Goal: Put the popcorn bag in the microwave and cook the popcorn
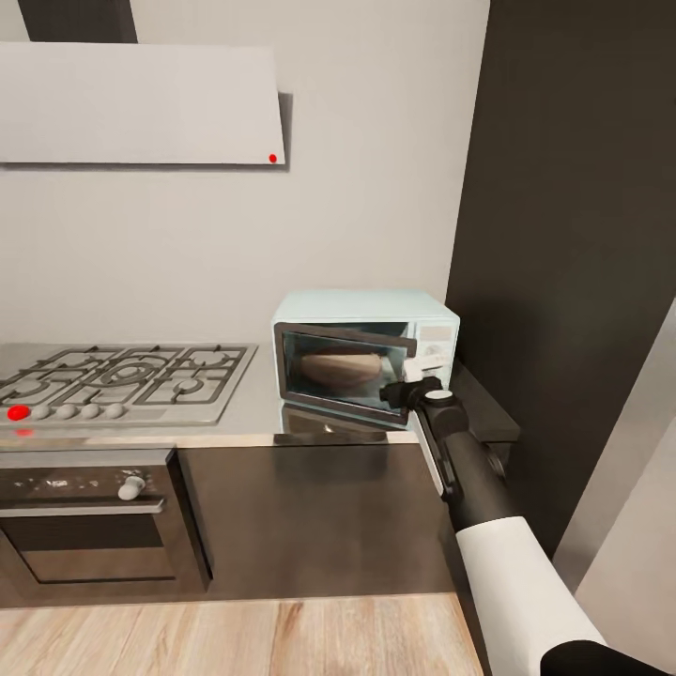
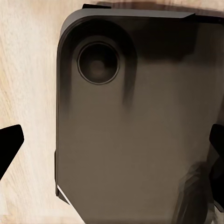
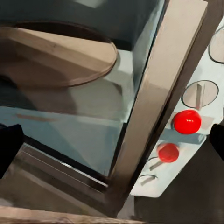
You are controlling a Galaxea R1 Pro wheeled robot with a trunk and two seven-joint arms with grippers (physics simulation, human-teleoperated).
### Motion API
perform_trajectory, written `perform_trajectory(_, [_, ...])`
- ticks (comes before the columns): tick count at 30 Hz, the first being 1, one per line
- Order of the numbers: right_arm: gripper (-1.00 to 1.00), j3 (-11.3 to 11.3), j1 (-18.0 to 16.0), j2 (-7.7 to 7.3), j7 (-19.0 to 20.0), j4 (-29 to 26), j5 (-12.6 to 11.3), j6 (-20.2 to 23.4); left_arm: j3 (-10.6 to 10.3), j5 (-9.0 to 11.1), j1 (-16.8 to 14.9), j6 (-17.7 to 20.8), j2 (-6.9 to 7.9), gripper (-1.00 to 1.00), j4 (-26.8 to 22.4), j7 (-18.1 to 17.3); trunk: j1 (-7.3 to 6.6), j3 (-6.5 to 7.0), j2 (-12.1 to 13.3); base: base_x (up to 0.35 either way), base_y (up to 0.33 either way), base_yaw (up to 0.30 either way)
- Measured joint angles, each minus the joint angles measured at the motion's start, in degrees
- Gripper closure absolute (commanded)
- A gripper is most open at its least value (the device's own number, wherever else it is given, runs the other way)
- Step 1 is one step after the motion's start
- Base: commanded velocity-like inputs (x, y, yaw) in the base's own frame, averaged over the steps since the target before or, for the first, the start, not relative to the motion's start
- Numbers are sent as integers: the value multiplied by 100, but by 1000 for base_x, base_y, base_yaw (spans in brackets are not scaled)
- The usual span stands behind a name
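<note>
Since the popcorn bag (image 1: 340, 371) already shows tan behind the microwave (image 1: 364, 357) window, at the table's (image 1: 253, 399) right end, heating seems the step in hand. The right tool (image 1: 406, 387), fingers spread wide and empty, hovers near the red button (image 3: 186, 122); the microwave door still stands ajar.

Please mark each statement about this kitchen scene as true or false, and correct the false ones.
1. The microwave stands on the countertop, to the right of the gas hob. True.
2. The built-in oven sits above the hob. False: the built-in oven is below the hob, under the countertop.
3. The right gripper is at the microwave's front, by its control panel. True.
4. The panel's round button is green. False: the round button is red.
</note>
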Motion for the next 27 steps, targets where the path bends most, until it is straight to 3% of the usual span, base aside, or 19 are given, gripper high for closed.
perform_trajectory(3, [-100,11,217,-16,599,-4,-5,-26,0,0,2,0,-1,-100,0,0,0,0,0,0,0,0])
perform_trajectory(5, [-100,8,399,-286,986,-5,21,-45,0,0,0,0,0,-100,-1,0,0,0,0,0,0,0])
perform_trajectory(8, [-100,8,552,-873,1633,-5,-6,-50,1,0,0,0,0,-100,-1,0,0,0,0,0,0,0])
perform_trajectory(10, [-100,-7,578,-1152,1948,-3,-5,-32,0,0,-1,0,0,-100,-1,0,0,0,0,0,0,0])
perform_trajectory(13, [-100,-91,589,-1595,2108,18,-2,-5,-1,0,1,0,0,-100,-1,0,0,0,0,0,0,0])
perform_trajectory(14, [-100,-159,590,-1660,2111,11,-11,4,0,0,0,0,0,-100,-1,0,0,0,0,0,0,0])
perform_trajectory(19, [-100,-859,590,-1736,2091,-10,12,-3,0,0,1,0,0,-100,0,0,0,0,0,0,0,0])
perform_trajectory(27, [-100,-1010,590,-1717,1991,-267,-2,23,24,0,0,0,5,-100,-9,0,-2,0,-1,52,0,0])
